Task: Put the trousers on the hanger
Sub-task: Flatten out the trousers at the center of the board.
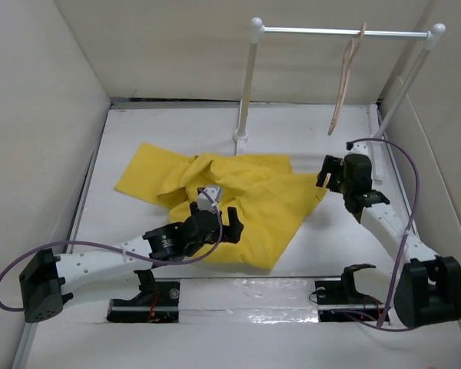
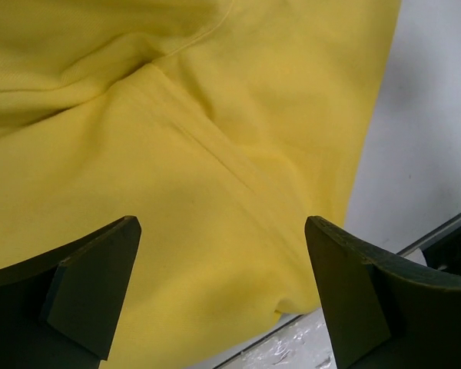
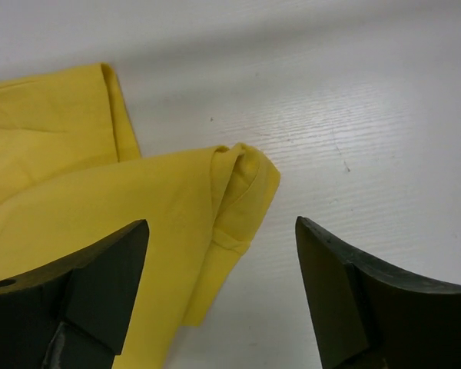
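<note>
The yellow trousers point(image 1: 238, 200) lie crumpled and flat in the middle of the white table. The pale wooden hanger point(image 1: 346, 81) hangs by its hook from the white rail point(image 1: 342, 32) at the back right. My left gripper point(image 1: 213, 217) is open and empty, hovering over the near part of the cloth; in its wrist view the trousers point(image 2: 177, 177) fill the space between its fingers, near a hem edge. My right gripper point(image 1: 330, 175) is open and empty at the trousers' right corner; its wrist view shows a folded corner of the trousers point(image 3: 242, 184) between its fingers.
The rail's two white posts point(image 1: 244, 92) stand on the table at the back. White walls point(image 1: 31, 138) enclose the table left, right and behind. A shiny taped strip point(image 1: 246, 296) runs along the near edge between the arm bases.
</note>
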{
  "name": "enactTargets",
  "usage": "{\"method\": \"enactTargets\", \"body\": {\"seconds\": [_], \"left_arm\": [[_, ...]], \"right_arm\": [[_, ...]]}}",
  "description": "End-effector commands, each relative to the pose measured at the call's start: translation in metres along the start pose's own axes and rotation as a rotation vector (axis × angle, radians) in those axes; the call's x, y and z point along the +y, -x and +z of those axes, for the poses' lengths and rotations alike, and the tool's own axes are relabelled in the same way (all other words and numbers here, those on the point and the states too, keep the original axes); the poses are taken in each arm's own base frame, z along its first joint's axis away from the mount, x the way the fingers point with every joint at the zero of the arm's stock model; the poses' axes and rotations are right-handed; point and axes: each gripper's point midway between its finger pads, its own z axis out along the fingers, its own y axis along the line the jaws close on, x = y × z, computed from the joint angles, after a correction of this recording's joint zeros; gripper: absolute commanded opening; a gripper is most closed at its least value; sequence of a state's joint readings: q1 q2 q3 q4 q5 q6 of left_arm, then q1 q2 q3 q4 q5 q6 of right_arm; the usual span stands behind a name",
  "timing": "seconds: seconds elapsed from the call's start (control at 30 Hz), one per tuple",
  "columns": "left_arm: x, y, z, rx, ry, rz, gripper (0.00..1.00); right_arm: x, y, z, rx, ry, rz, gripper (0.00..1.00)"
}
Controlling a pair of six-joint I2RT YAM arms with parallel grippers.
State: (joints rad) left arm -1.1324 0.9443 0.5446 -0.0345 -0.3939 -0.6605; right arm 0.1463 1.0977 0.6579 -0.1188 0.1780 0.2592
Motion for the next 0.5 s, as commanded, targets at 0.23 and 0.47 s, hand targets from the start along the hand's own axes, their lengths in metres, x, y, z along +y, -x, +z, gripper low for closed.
{"method": "enactTargets", "body": {"seconds": [0.23,0.47], "left_arm": [[0.022,-0.059,0.008,0.167,0.028,-0.002,0.82],[0.025,-0.068,0.019,0.187,0.024,0.002,0.2]], "right_arm": [[0.04,0.028,0.066,0.015,0.293,0.064,0.78],[0.048,-0.003,0.066,0.028,0.357,0.087,0.22]]}}
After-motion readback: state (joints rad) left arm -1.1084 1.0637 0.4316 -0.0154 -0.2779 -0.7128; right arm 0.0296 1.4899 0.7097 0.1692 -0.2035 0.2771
